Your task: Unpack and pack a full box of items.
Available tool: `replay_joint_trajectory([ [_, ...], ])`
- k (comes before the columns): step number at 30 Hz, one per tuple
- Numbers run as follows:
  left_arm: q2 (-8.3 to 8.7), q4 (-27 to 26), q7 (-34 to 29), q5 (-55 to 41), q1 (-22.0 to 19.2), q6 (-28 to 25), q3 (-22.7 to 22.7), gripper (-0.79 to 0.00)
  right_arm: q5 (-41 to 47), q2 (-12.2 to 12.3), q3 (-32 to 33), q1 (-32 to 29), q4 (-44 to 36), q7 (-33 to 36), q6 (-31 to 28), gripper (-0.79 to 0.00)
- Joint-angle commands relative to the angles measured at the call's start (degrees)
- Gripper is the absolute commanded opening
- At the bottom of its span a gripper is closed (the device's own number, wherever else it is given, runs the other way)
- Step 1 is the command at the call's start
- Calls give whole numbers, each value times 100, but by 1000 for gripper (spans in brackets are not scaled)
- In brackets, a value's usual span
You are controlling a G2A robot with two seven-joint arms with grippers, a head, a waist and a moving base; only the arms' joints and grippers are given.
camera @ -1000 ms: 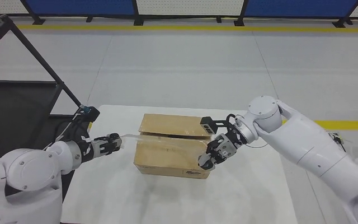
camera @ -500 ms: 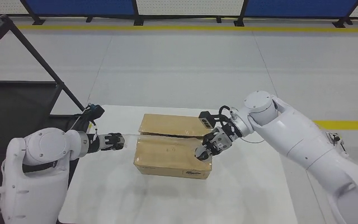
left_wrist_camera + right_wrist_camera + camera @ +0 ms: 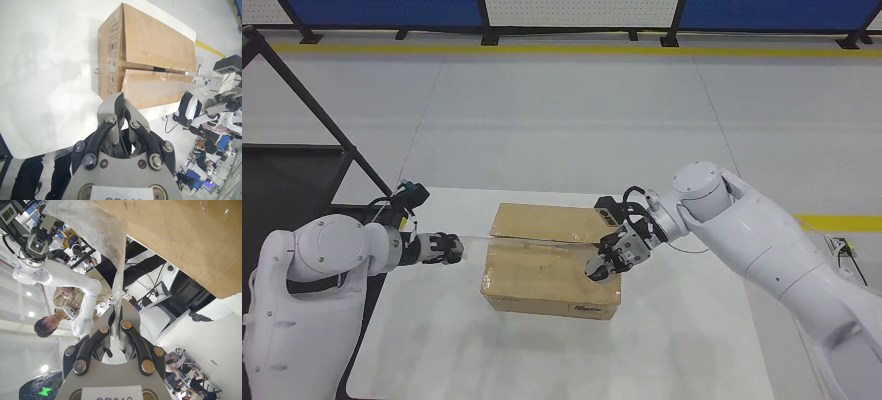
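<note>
Right jaws drifted from the box's [image 3: 542, 290] front edge toward its seam. Both jaws pinch the clear tape strip [image 3: 105, 237], stretched taut. Judgement: seal nearly off, flaps next.

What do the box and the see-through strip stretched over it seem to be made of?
The box looks like brown cardboard, probably corrugated, with a matte finish: dull fibrous faces and folded flaps meeting at a seam. The strip looks like thin clear plastic packing tape, fairly glossy: it is translucent, wrinkled and glints in places.
</note>
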Motion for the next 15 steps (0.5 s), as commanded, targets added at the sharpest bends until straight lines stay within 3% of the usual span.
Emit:
replay_joint_trajectory([
  [1, 4, 183, -63, -144, -43, 52, 76, -785, 154, 2, 108, -40, 53, -40, 162, -785],
  [12, 58, 1000, -92, -159, -653, 23, 576, -785, 1241, -96, -83, -194, 266, -369, 495, -785],
  [13, 65, 1056, -83, -159, -689, 32, 604, -699, 1271, -97, -83, -201, 288, -386, 512, -785],
  [14, 71, 1110, -67, -159, -716, 48, 629, -520, 1302, -97, -83, -212, 320, -437, 563, -785],
  [15, 76, 1162, -66, -171, -736, 50, 659, -428, 1350, -98, -83, -219, 344, -510, 636, -785],
])
